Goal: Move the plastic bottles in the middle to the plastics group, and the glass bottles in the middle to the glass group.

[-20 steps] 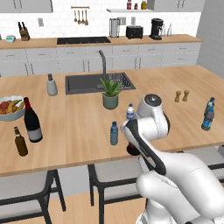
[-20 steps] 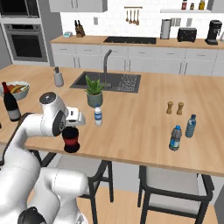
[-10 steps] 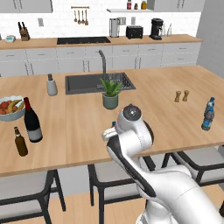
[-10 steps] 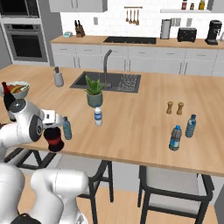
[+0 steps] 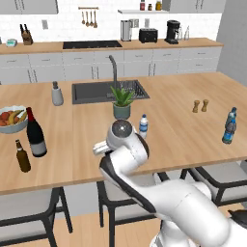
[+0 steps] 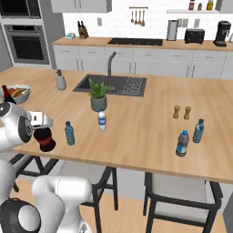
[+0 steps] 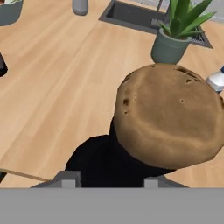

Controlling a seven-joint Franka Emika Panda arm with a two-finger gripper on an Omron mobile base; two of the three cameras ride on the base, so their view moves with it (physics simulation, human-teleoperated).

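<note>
You had the pincer clamped on the squat dark bottle. In the hand view the pincer flanked the bottle's dark belly, and its brown stopper loomed straight ahead of the tips. The bottle hung directly under the pincer at the near edge of the counter. Whether its base cleared the wood could not be told, so you would have done well to carry it a touch higher before sweeping on. The glass group lay well off to the pincer's left: the wine bottle and the beer bottle just beside it, with the fruit bowl beyond them. To finish this step cleanly, you likely needed to keep the bottle upright and approach the pair from the open counter on their near side. It should go down near them, without knocking the slim beer bottle, and be let go only once the base sat flat. The arm was folded back on itself, elbow high and wrist bent leftward, the hand pointing steeply down. The bluish water bottle stood just to the pincer's right. The white-labelled water bottle and the plant stood farther right and beyond.
</note>
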